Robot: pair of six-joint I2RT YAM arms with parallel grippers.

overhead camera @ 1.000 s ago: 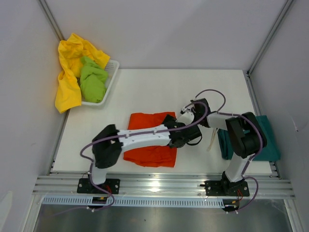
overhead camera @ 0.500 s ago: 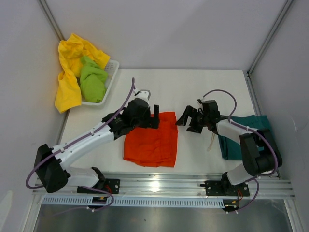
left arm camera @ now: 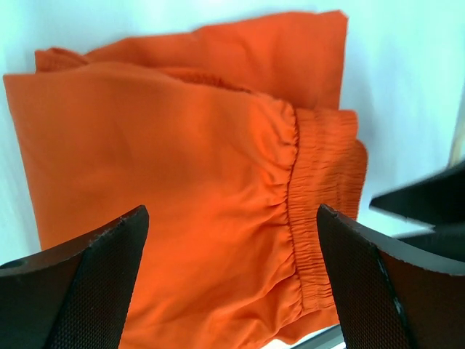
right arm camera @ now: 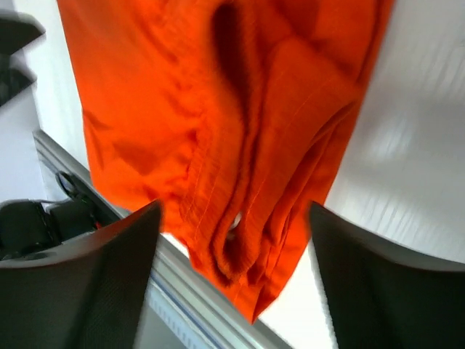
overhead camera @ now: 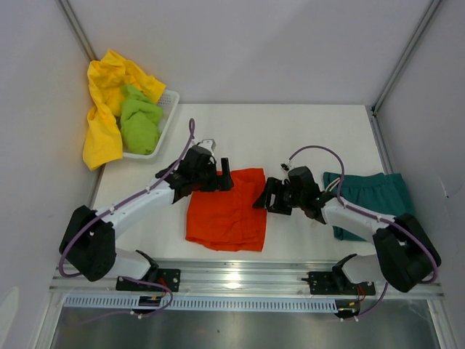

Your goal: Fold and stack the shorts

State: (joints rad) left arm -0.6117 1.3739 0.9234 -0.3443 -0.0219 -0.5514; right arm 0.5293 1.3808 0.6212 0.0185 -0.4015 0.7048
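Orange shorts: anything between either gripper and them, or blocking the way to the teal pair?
Nothing visible between the open left gripper, the open right gripper and the orange shorts. Toward the teal shorts, only the right arm itself lies across.

The orange-red shorts in the middle are plain, one colour all over. The dark teal shorts on the right are plain too. Far left are the yellow shorts, the lime green shorts and a white basket. The table is white. The left arm and right arm are white and black, with purple cables.
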